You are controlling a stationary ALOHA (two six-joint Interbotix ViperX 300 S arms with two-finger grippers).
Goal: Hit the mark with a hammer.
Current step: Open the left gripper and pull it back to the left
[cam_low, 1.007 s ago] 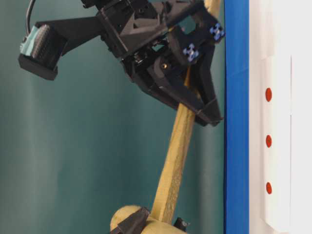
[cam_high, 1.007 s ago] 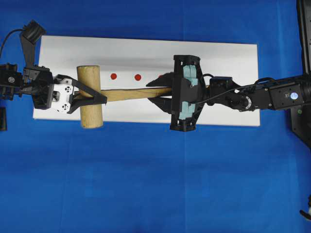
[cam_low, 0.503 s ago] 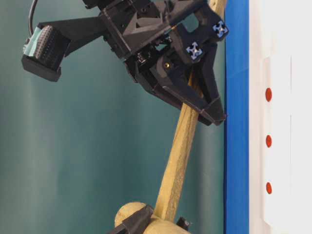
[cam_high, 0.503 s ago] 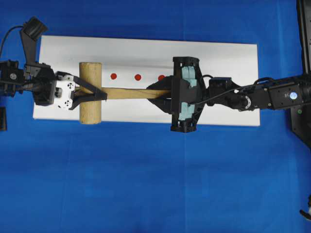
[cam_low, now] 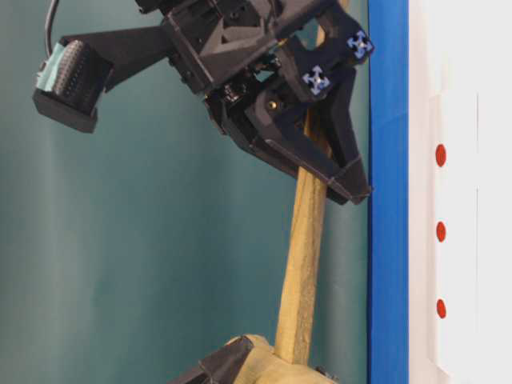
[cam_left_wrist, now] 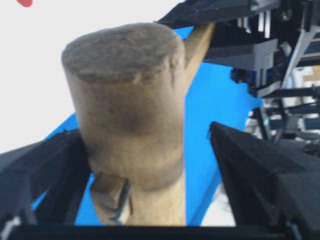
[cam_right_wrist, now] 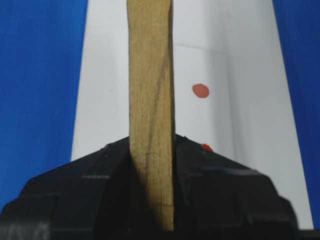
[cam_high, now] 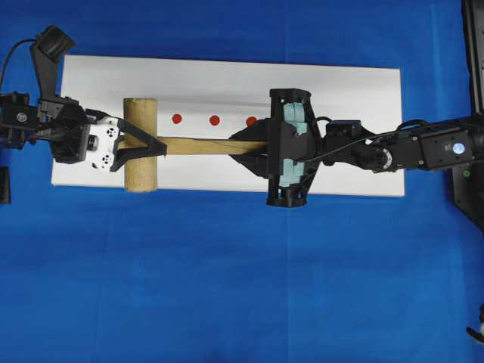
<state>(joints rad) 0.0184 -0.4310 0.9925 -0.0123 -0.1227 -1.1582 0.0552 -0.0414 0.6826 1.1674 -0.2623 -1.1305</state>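
The hammer is a light wooden mallet; its thick head (cam_high: 141, 144) lies over the left part of the white board (cam_high: 355, 91), and its handle (cam_high: 204, 145) runs right. My right gripper (cam_high: 243, 145) is shut on the handle (cam_right_wrist: 151, 90), which is clamped between its black fingers (cam_right_wrist: 205, 175). My left gripper (cam_high: 157, 145) straddles the head where the handle joins it. It is open: in the left wrist view the right finger (cam_left_wrist: 260, 170) stands clear of the head (cam_left_wrist: 130, 105). Three red marks (cam_high: 214, 119) dot the board beside the handle. In the table-level view the head (cam_low: 268, 372) stays off the board.
Blue cloth (cam_high: 227, 287) covers the table around the board. A black arm base (cam_high: 470, 174) stands at the right edge. A black camera mount (cam_high: 49, 47) sticks up near the board's top left corner.
My left gripper's jaws have spread apart off the hammer head. The handle has swung from a slant to level, the head shifting slightly up the view. The right grip has held.
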